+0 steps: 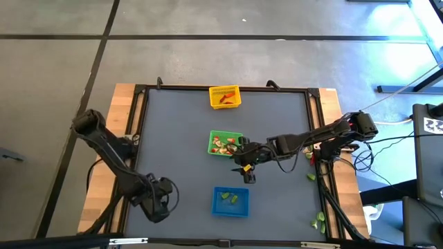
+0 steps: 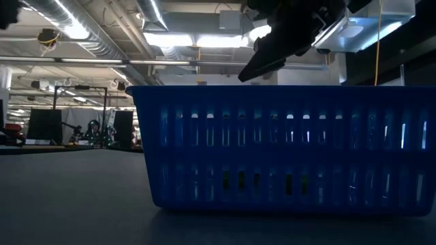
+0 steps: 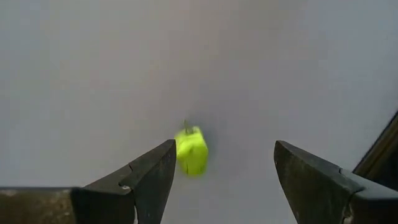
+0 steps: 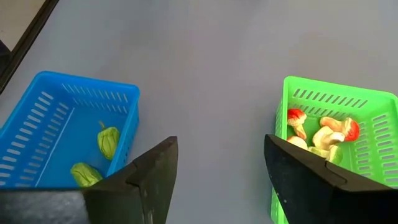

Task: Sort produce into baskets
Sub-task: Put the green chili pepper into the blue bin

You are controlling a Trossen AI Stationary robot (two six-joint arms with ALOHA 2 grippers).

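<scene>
Left wrist only: green piece (image 3: 191, 150)

high: straight down, whole table | low: table-level, close behind blue basket (image 2: 286, 146) | wrists: downward, near mat; right shares that basket

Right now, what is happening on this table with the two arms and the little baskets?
Toy produce is being sorted. The right gripper hangs open and empty between the green basket, which holds red-and-white pieces, and the blue basket, which holds two light green pieces. The left gripper is open over a light green piece on the mat. The yellow basket holds orange-red pieces.
</scene>
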